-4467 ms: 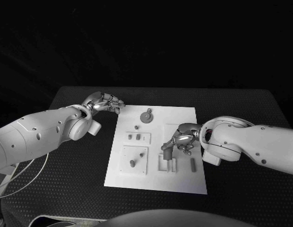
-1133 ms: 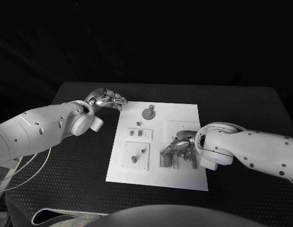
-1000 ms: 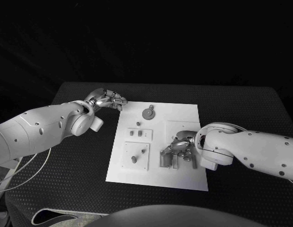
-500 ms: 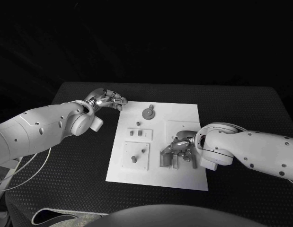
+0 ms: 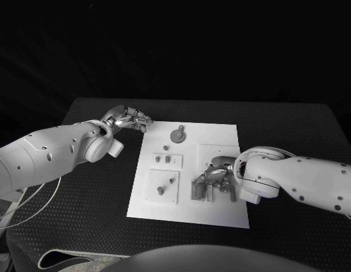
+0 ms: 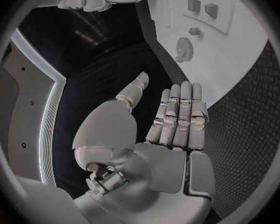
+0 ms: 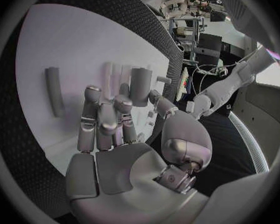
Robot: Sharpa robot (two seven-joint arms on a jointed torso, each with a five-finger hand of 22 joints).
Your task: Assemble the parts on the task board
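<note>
right hand (image 5: 214, 177) sits low over the near-right part of the task board (image 5: 220, 136), fingers curled down around a short grey block (image 7: 140, 86) at the slotted fixture (image 5: 199, 190). right wrist view has the block upright between thumb and fingers, so it looks pinched, though i can't see the contact faces. long bar (image 7: 53, 91) lies flat on the board just beside that hand, untouched. gear (image 5: 176, 136) stands at the board's far end, small pegs (image 5: 173, 160) mid-board.

left hand (image 5: 126, 120) hovers off the board's far-left corner, fingers extended and close together, holding nothing.

risks, my read: block goes in tilted and jams in the slot, since the fingers hide some of the slot edges from the head camera; board isn't visibly clamped and could slide under a side push; curled fingers could knock the bar.
</note>
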